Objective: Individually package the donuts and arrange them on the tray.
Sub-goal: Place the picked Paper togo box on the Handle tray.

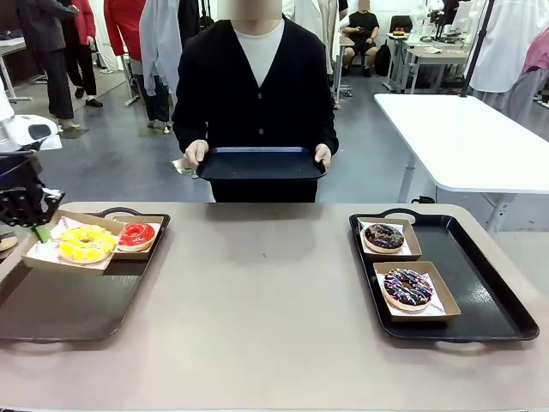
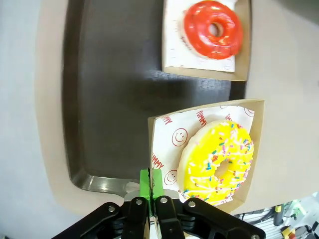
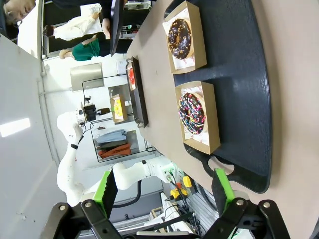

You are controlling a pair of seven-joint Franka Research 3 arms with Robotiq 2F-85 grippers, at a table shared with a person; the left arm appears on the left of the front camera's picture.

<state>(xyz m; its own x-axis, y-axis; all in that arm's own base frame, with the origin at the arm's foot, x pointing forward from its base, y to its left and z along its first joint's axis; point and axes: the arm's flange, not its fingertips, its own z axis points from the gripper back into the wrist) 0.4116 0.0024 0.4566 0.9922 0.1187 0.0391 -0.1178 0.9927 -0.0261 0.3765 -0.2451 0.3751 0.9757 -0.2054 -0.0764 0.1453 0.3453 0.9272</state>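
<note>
Pinching the yellow donut's box (image 2: 199,149) corner, left hand (image 2: 155,185) partly cropped.

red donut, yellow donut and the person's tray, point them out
red donut (image 2: 213,30), left wrist view, on its glazed ring
yellow donut (image 1: 86,243), front view, on its topping
person's tray (image 1: 261,163), front view, on its bare floor

A grey, glossy floor (image 1: 120,159) runs back behind the tan bench (image 1: 266,292), with a white table (image 1: 467,137) on grey legs off to one side, more grey desks (image 1: 429,56) and a black chair (image 1: 401,24) farther back, all under even indoor light.
</note>
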